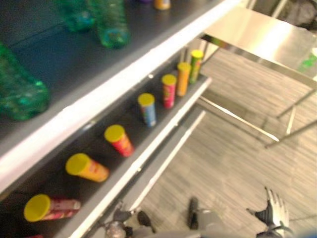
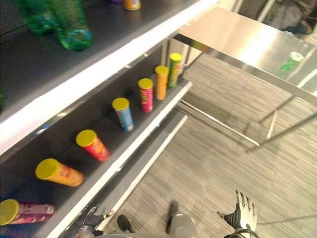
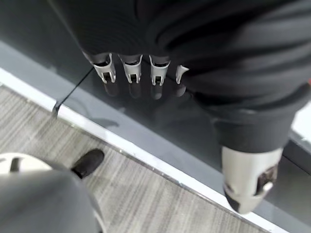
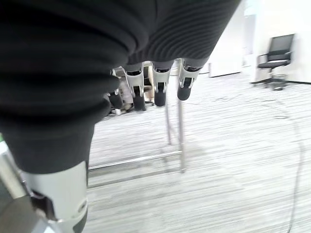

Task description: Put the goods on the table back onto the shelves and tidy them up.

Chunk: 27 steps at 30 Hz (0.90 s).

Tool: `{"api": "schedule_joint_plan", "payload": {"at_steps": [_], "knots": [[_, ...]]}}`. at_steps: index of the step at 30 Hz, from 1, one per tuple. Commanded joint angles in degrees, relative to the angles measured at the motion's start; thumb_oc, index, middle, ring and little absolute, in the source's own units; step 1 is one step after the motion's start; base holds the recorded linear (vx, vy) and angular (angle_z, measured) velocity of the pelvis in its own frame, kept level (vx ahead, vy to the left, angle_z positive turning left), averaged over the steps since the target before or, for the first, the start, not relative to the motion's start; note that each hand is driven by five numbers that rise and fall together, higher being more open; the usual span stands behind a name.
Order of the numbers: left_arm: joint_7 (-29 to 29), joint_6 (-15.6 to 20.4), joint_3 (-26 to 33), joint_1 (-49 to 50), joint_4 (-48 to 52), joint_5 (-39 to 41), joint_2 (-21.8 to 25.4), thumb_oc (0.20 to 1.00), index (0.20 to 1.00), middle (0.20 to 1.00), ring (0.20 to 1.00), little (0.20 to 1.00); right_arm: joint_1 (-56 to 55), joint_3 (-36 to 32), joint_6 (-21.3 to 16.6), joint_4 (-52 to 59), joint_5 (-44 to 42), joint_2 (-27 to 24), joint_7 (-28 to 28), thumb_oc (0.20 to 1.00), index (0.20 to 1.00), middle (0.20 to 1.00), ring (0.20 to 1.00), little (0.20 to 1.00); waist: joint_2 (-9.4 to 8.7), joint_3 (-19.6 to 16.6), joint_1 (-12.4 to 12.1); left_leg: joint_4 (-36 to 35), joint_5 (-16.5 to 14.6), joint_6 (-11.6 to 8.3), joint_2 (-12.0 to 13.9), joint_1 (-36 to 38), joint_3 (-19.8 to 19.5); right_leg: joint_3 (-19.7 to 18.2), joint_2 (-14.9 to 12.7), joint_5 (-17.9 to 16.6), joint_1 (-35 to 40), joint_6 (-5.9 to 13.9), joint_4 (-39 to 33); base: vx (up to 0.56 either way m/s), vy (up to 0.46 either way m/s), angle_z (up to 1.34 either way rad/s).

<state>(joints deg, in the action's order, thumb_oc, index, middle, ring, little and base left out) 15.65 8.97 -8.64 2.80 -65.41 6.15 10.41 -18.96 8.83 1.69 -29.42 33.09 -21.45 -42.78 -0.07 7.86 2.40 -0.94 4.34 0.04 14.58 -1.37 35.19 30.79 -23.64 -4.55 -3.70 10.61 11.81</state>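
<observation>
A small green bottle [image 2: 291,62] stands on the steel table [image 2: 233,34] at the far right. To my left, the shelves hold a row of yellow-lidded chip cans [image 2: 124,113] on the lower board and green bottles [image 2: 74,32] on the upper one. My right hand [image 2: 242,215] hangs low over the floor at the bottom right, open and holding nothing; its straight fingers [image 4: 160,90] show in the right wrist view. My left hand [image 2: 91,219] is down by the foot of the shelves, fingers [image 3: 132,73] straight and empty over the grey bottom board [image 3: 146,116].
The shelf's white front edges [image 2: 114,54] run diagonally across the view. The table's steel legs and crossbars [image 2: 270,124] stand over striped grey carpet. An orange item [image 2: 131,4] stands on the upper board. An office chair [image 4: 274,53] stands far off.
</observation>
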Motion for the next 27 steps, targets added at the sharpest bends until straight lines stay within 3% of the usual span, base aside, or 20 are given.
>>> {"api": "schedule_joint_plan", "payload": {"at_steps": [1,2,4,6,8,9,10,13,15,16,17,18,19,20,21,22,23,24,25,27], "knots": [[0.59,0.23,2.91,1.73,1.79,3.03,0.13,1.000,1.000,1.000,1.000,1.000,4.81,1.34,0.41,4.58,2.74,-2.01,-0.68,1.000,1.000,1.000,1.000,1.000,-2.58,-1.73,-3.01,0.84,-4.37,-2.91,-1.91,-3.21,-0.55,3.31,-6.25,-10.40,8.81,3.29,-4.83,-0.24,-0.535,-1.41],[0.60,0.10,4.76,1.85,1.69,5.38,0.41,1.000,1.000,1.000,1.000,1.000,6.07,2.55,0.48,6.50,3.63,-2.66,-0.10,1.000,1.000,1.000,1.000,1.000,-3.59,-3.38,-5.43,0.98,-2.46,-4.03,0.64,-4.09,1.26,7.42,-7.96,-15.83,11.32,4.39,-5.27,-0.10,-0.303,-1.09],[0.83,0.16,5.77,1.86,1.34,6.60,0.57,1.000,1.000,1.000,1.000,1.000,6.28,3.00,0.56,7.76,4.04,-2.90,0.25,1.000,1.000,1.000,1.000,1.000,-4.30,-4.06,-6.06,1.25,-1.12,-4.91,1.94,-4.58,1.82,7.76,-7.73,-17.32,12.23,4.39,-6.53,-0.11,-0.511,-0.79],[0.83,-0.03,7.07,0.52,-0.71,9.14,0.15,1.000,1.000,1.000,1.000,1.000,4.71,2.68,-1.04,12.48,2.45,-2.61,1.13,1.000,1.000,1.000,1.000,1.000,-5.07,-4.64,-4.47,2.05,2.79,-8.10,5.80,-5.62,1.91,0.42,-4.29,-10.54,11.30,4.39,-8.03,-0.07,-0.619,-0.71],[1.02,-0.08,7.59,0.19,-1.01,9.40,0.19,1.000,1.000,1.000,1.000,1.000,4.24,2.81,-1.51,14.45,2.39,-3.27,1.80,1.000,1.000,1.000,1.000,1.000,-4.73,-4.58,-4.30,2.34,4.05,-9.32,7.33,-5.40,1.98,-1.19,-3.11,-7.85,10.50,4.27,-7.65,-0.04,-0.323,-0.25],[1.58,0.04,7.73,-0.30,-1.30,9.59,0.21,1.000,1.000,1.000,1.000,1.000,3.95,3.11,-2.12,15.26,2.06,-3.39,1.79,1.000,1.000,1.000,1.000,1.000,-4.31,-4.52,-4.06,2.12,5.32,-10.37,9.00,-5.02,2.68,-1.38,-1.84,-2.57,10.46,3.87,-8.34,-0.05,-0.688,-0.44],[2.02,0.04,8.50,-0.95,-1.96,10.56,-0.25,1.000,1.000,1.000,1.000,1.000,2.92,3.44,-3.49,17.27,0.71,-3.47,2.35,1.000,1.000,1.000,1.000,1.000,-3.05,-3.61,-3.79,1.08,9.22,-12.75,12.31,-4.54,1.60,-3.13,2.36,6.80,9.52,1.61,-7.86,-0.04,-0.592,-0.42],[2.55,0.36,9.67,-0.84,-2.55,13.06,-1.26,1.000,1.000,1.000,1.000,1.000,1.81,3.41,-4.27,19.35,-0.43,-3.80,2.26,1.000,1.000,1.000,1.000,1.000,-1.98,-2.53,-2.98,-2.64,13.06,-13.79,14.95,-2.90,0.31,-5.27,6.39,10.46,7.40,-0.45,-6.17,-0.04,-0.543,-0.22],[3.63,0.92,11.30,-0.84,-4.49,17.86,-3.56,1.000,1.000,1.000,1.000,1.000,1.64,3.02,-4.49,21.49,-0.53,-5.78,1.64,1.000,1.000,1.000,1.000,1.000,-1.25,-1.12,-3.17,-3.73,15.95,-14.17,16.24,-4.33,-7.65,-8.13,9.69,12.51,5.65,-2.03,-5.82,-0.04,-0.445,-0.46],[3.52,1.34,12.48,-1.16,-4.81,21.05,-4.32,1.000,1.000,1.000,1.000,1.000,2.02,2.56,-4.29,22.82,-0.66,-6.29,1.66,1.000,1.000,1.000,1.000,1.000,-1.43,-0.79,-3.37,-4.06,15.67,-13.73,15.28,-5.61,-13.36,-9.85,10.79,12.79,5.15,-2.61,-6.34,0.04,-0.516,-0.90],[3.87,2.93,14.60,-0.25,-3.29,27.05,-4.94,1.000,1.000,1.000,1.000,1.000,2.45,0.69,-5.20,26.73,-2.62,-6.71,1.11,1.000,1.000,1.000,1.000,1.000,-1.79,-0.04,-4.38,-4.05,16.21,-11.75,11.51,-6.75,-22.88,-13.67,12.71,10.83,4.63,-3.43,-8.72,0.05,-0.335,-0.89],[3.85,2.93,14.55,-0.20,-3.27,27.09,-4.94,1.000,1.000,1.000,1.000,1.000,2.35,0.63,-5.15,26.86,-2.65,-6.74,1.19,1.000,1.000,1.000,1.000,1.000,-1.83,-0.02,-4.39,-4.05,16.17,-11.70,11.42,-6.69,-22.85,-13.66,12.64,10.75,4.75,-3.39,-8.86,0.11,-0.397,-1.48],[2.79,3.18,16.17,1.76,-2.34,28.53,-4.88,1.000,1.000,1.000,1.000,1.000,3.97,0.66,-6.37,28.63,-3.41,-7.82,2.72,1.000,1.000,1.000,1.000,1.000,-2.58,-0.25,-5.67,-2.83,10.16,-9.34,4.98,-4.40,-30.01,-17.93,13.39,9.53,4.36,-3.43,-10.91,0.07,-0.168,-1.44],[2.79,3.17,16.18,1.75,-2.33,28.53,-4.89,1.000,1.000,1.000,1.000,1.000,3.98,0.65,-6.36,28.65,-3.42,-7.82,2.74,1.000,1.000,1.000,1.000,1.000,-2.62,-0.27,-5.73,-2.72,10.13,-9.25,4.91,-4.49,-29.93,-18.00,13.32,9.36,4.30,-3.39,-11.02,0.13,-0.272,-1.40],[2.12,2.96,16.51,2.50,-1.69,28.24,-4.75,1.000,1.000,1.000,1.000,1.000,5.41,0.95,-6.97,29.88,-3.06,-8.70,3.62,1.000,1.000,1.000,1.000,1.000,-2.90,-0.52,-6.55,-1.02,5.54,-7.75,0.73,-4.09,-33.94,-20.12,13.69,9.21,4.49,-3.69,-11.85,0.06,-0.093,-1.08],[2.13,2.95,16.52,2.49,-1.67,28.23,-4.75,1.000,1.000,1.000,1.000,1.000,5.42,0.93,-6.96,29.91,-3.06,-8.70,3.64,1.000,1.000,1.000,1.000,1.000,-2.96,-0.56,-6.54,-0.67,5.40,-7.66,0.62,-4.36,-33.96,-20.13,13.59,9.07,4.43,-3.64,-11.94,0.19,-0.264,-1.70],[0.51,2.88,15.47,3.80,0.80,25.46,-4.34,1.000,1.000,1.000,1.000,1.000,7.66,-0.01,-8.04,32.83,-1.90,-10.95,4.91,1.000,1.000,1.000,1.000,1.000,-2.85,-0.83,-7.78,1.89,-0.82,-5.09,-7.28,-5.26,-38.88,-22.40,14.51,8.96,5.12,-4.24,-12.80,0.24,-0.217,-1.71],[-1.16,2.44,13.37,5.10,2.25,22.70,-4.21,1.000,1.000,1.000,1.000,1.000,9.56,-1.08,-8.47,34.58,-1.77,-11.69,5.03,1.000,1.000,1.000,1.000,1.000,-1.35,-1.63,-8.60,0.01,-1.61,-3.26,-12.21,-5.26,-39.71,-22.46,15.97,8.94,5.23,-4.56,-13.17,0.25,-0.221,-1.69],[-1.14,2.41,13.29,5.19,2.33,22.68,-4.25,1.000,1.000,1.000,1.000,1.000,9.43,-1.17,-8.45,34.66,-1.79,-11.73,5.08,1.000,1.000,1.000,1.000,1.000,-1.35,-1.55,-8.62,-0.12,-1.62,-3.21,-12.30,-5.02,-39.72,-22.43,15.87,9.05,5.44,-4.51,-13.18,0.19,-0.074,-1.06],[-2.33,1.14,11.75,6.16,0.50,18.61,-4.75,1.000,1.000,1.000,1.000,1.000,13.30,-2.07,-8.35,38.01,-1.53,-12.12,3.79,1.000,1.000,1.000,1.000,1.000,0.51,-2.16,-10.10,-2.30,1.81,-2.99,-17.62,-9.72,-39.28,-22.65,18.26,9.74,7.04,-5.04,-14.63,0.19,-0.023,0.34]]}}
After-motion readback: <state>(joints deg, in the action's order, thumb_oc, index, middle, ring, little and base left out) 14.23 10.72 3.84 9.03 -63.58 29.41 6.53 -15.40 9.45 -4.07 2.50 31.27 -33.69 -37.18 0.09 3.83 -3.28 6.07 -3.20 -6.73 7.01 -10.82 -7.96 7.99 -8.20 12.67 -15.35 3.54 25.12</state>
